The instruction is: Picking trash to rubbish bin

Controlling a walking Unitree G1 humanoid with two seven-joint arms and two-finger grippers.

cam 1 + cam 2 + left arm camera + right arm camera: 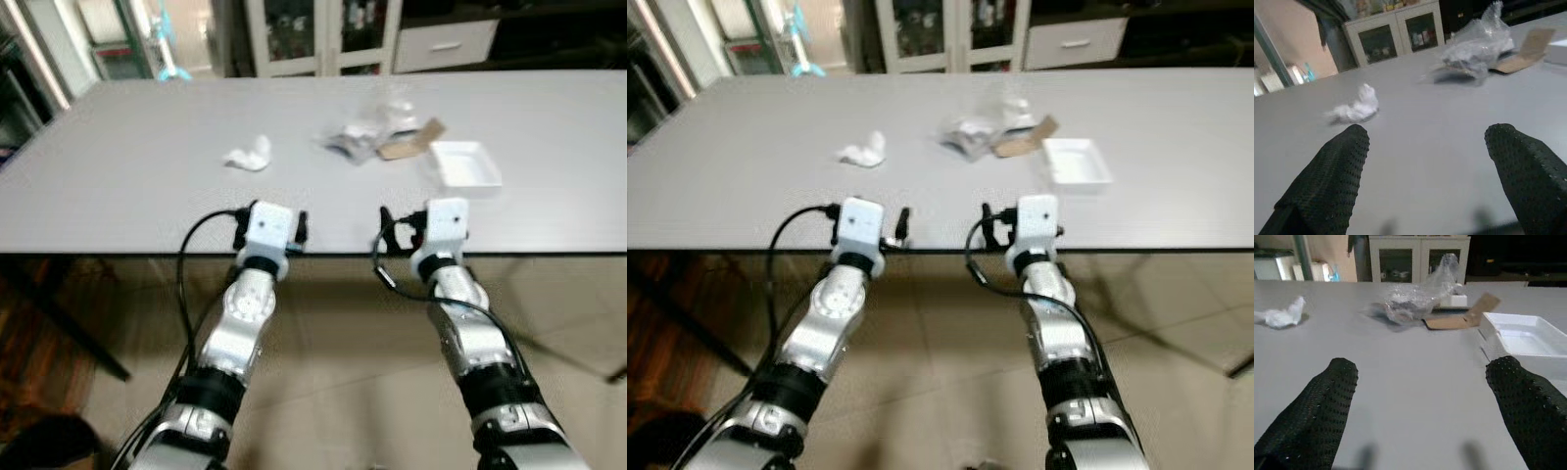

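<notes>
Left eye view: grippers [271, 227] at table [137, 186] edge.

Wide grey matte table [147, 186], crumpled white tissue [248, 155] left of centre, clear crinkled plastic wrap [364, 133], brown cardboard scrap [411, 140] beside it, white rectangular foam tray [464, 164] nearest right

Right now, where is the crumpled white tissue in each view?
Left eye: tissue left of centre on the table.
Right eye: likewise.
Left wrist: above the left finger.
Right wrist: far left edge.
Shared landmark: the clear plastic wrap lying to its right.
</notes>
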